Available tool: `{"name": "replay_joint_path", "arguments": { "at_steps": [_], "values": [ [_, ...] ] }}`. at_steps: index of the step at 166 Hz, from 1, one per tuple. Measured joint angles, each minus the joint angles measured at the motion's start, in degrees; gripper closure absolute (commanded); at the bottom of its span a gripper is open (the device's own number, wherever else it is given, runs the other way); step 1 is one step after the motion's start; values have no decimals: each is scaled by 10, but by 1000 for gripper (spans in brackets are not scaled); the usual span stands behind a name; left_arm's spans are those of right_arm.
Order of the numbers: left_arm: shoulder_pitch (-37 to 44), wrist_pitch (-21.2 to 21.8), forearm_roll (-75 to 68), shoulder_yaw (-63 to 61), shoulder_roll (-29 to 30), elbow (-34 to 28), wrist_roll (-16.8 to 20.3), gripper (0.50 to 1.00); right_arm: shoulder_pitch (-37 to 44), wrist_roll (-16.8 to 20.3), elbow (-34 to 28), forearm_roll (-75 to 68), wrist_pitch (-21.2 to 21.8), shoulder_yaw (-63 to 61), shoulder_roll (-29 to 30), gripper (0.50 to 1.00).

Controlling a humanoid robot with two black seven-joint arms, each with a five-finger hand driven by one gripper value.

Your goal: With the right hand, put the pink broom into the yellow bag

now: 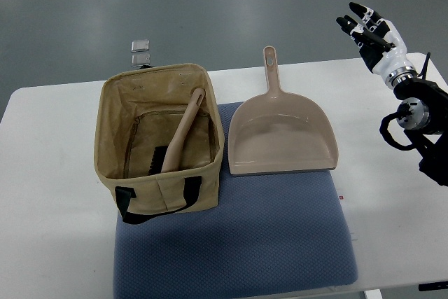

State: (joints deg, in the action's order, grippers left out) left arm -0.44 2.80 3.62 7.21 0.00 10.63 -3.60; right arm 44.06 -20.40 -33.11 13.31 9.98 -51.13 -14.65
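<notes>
The pink broom [181, 136] stands tilted inside the yellow bag [158, 194], its dark bristles at the bottom and its handle leaning on the far rim. My right hand [369, 27] hovers at the far right, beyond the table's back edge, well away from the bag. Its fingers are spread and hold nothing. The left arm does not show.
A pink dustpan [281, 135] lies right of the bag, handle pointing away from me. Bag and dustpan sit on a blue-grey mat [245, 243] on the white table [49, 194]. Two small metal clips [141, 50] lie on the floor behind the bag.
</notes>
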Motion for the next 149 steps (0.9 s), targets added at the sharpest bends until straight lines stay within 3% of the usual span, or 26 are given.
{"name": "replay_joint_path", "arguments": {
  "at_steps": [30,104,149],
  "values": [
    [0,0,0,0,0,0,0,500,-3,-10,0,-9,-7,5,28,570],
    [0,0,0,0,0,0,0,500,-3,-16,1,0,-6,10,34,570],
    [0,0,0,0,0,0,0,500,-11,-54,3,10,21,11,33,570]
  ]
}}
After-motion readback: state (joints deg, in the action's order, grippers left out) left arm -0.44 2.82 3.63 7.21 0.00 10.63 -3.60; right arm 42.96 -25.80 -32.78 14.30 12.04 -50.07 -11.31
